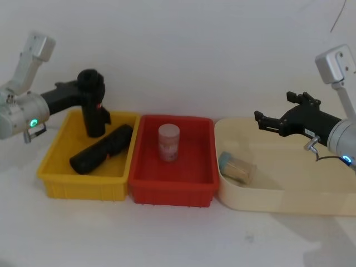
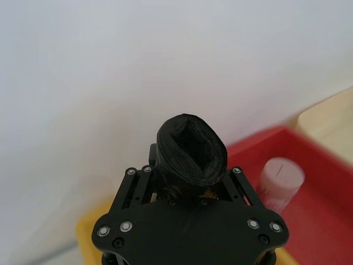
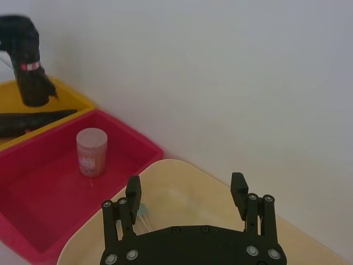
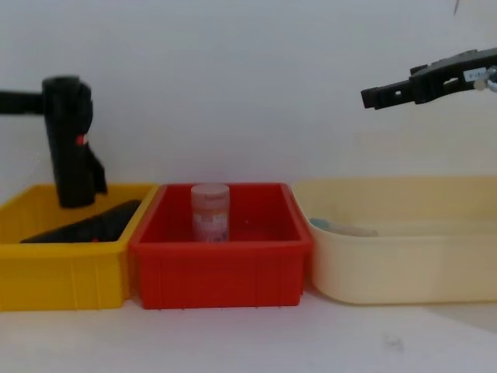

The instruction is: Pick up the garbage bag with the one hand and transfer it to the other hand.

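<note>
- The garbage bag (image 1: 93,125), in the head view, stands upright in the air over the yellow bin (image 1: 55,172), just left of the red bin (image 1: 172,186). The left claw (image 1: 89,101) is clenched round its upper end. What looks like a second black roll (image 1: 103,149) lies in the yellow bin.
- Left wrist view: the bag shows end-on, gripped in the left claw, with the red bin beyond it.
- Right wrist view: the right claw (image 3: 186,179) is spread wide and grasps nothing, over the cream tray (image 3: 300,245) beside the red bin.
- Chest view: the bag hangs over the yellow bin, left of the red bin. The right claw is high up to its right. A jar (image 4: 210,211) stands inside the red bin.
</note>
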